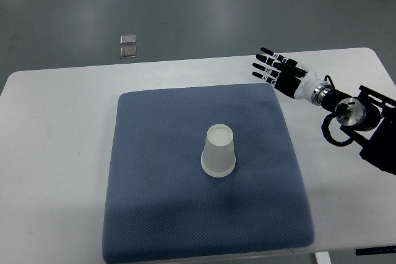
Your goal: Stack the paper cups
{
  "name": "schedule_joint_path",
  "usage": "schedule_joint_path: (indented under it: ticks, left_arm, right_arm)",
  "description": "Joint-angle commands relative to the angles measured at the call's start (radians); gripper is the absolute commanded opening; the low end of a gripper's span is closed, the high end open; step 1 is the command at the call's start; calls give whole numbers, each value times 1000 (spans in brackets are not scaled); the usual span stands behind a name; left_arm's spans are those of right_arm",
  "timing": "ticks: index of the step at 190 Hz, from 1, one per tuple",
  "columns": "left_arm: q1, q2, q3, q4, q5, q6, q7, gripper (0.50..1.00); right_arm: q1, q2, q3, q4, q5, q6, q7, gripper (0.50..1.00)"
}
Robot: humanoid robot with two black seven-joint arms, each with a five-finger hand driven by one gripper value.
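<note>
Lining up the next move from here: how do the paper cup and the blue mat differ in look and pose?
The paper cup is white and smooth; the blue mat is dark and textured. The cup stands upside down, wide rim down; the mat lies flat. The cup is small and sits on the far broader mat, near its middle. Both are clear of the right hand, which is open over the white table off the mat's far right corner.

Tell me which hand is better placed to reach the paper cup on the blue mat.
The right hand. It hovers open, holding nothing, off the blue mat's far right corner, up and to the right of the upside-down paper cup. No left arm is in view.
</note>
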Motion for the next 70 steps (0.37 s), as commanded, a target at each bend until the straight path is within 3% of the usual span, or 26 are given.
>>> schedule_joint_path:
  ticks: [1, 70]
  left_arm:
    - [0, 0, 0, 0, 0, 0, 1, 1000]
    - [0, 0, 0, 0, 0, 0, 1, 1000]
  right_arm:
    - [-10, -1, 3, 3, 0, 12, 6, 924]
    - [-15, -8, 9, 6, -8, 77, 13, 926]
